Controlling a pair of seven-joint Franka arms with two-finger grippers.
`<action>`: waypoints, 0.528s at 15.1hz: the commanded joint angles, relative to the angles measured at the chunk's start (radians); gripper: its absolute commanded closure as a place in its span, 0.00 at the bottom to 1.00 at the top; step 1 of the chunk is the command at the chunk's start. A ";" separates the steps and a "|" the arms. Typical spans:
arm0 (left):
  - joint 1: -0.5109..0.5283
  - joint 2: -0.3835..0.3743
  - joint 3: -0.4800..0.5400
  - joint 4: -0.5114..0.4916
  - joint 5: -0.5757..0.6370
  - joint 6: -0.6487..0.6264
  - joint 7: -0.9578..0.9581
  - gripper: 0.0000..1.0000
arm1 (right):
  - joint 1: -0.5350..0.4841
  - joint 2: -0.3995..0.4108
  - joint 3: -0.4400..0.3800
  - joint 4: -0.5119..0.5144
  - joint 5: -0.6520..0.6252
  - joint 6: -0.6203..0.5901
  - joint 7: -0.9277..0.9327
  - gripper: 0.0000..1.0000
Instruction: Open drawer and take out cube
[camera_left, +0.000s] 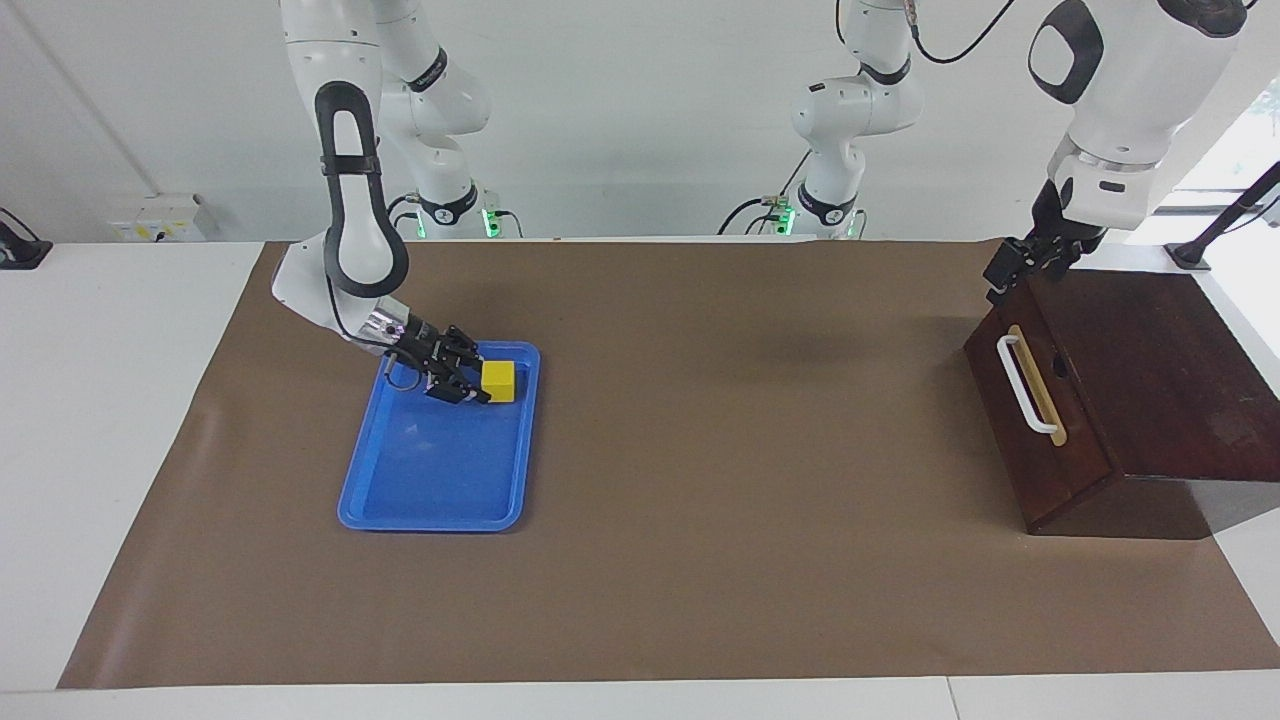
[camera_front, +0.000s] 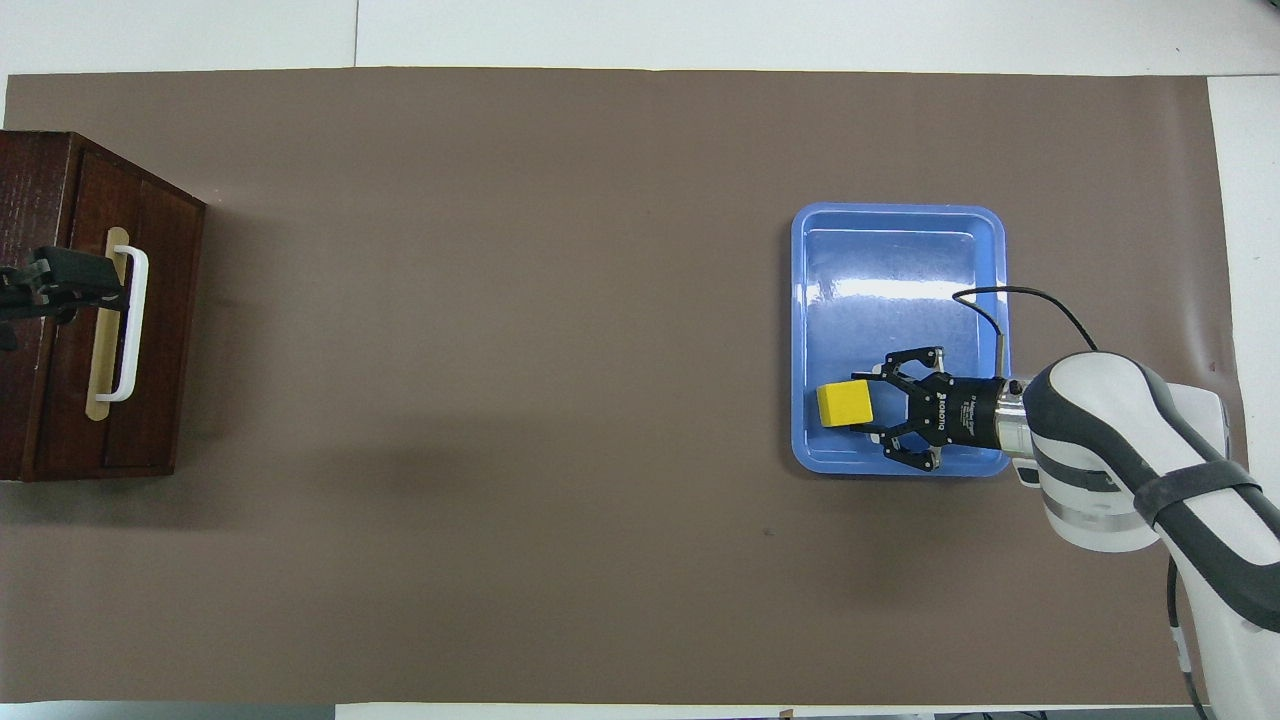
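Cube in the tray, drawer shut

Cube (camera_left: 498, 381) is one small yellow block, and you can see it in the blue tray (camera_left: 430, 523), in the part nearer to the robots, toward the right arm's end of the table. The right gripper (camera_left: 472, 382) is low in the tray, right up against the cube on its robot-facing side. Whether that claw is clamped on the block or has let it go, you cannot tell from either view. The low, slanted reach fits setting the block down on the tray floor, by my reading.

At the left arm's end, the drawer (camera_left: 1010, 440) sits flush in its dark wooden box (camera_left: 1150, 370), so it looks closed, with its white handle (camera_left: 1020, 385) free. The left gripper (camera_left: 1012, 268) hangs over the box's top edge above the drawer front, spread wide and carrying nothing. Up there it is clear of the handle.

Your count: one cube, one tray, one drawer with one handle, one box, two grippers, one brown mat (camera_left: 750, 450) under it all
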 joint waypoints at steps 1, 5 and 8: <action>-0.009 -0.010 0.000 -0.004 -0.016 0.051 0.034 0.00 | -0.008 -0.004 0.009 -0.017 0.029 0.017 -0.045 0.00; -0.041 -0.016 -0.001 -0.004 -0.016 -0.004 0.037 0.00 | -0.002 -0.016 0.011 -0.003 0.027 0.014 -0.002 0.00; -0.040 -0.015 -0.001 0.005 -0.016 -0.043 0.192 0.00 | 0.038 -0.061 0.015 0.043 0.009 -0.001 0.144 0.00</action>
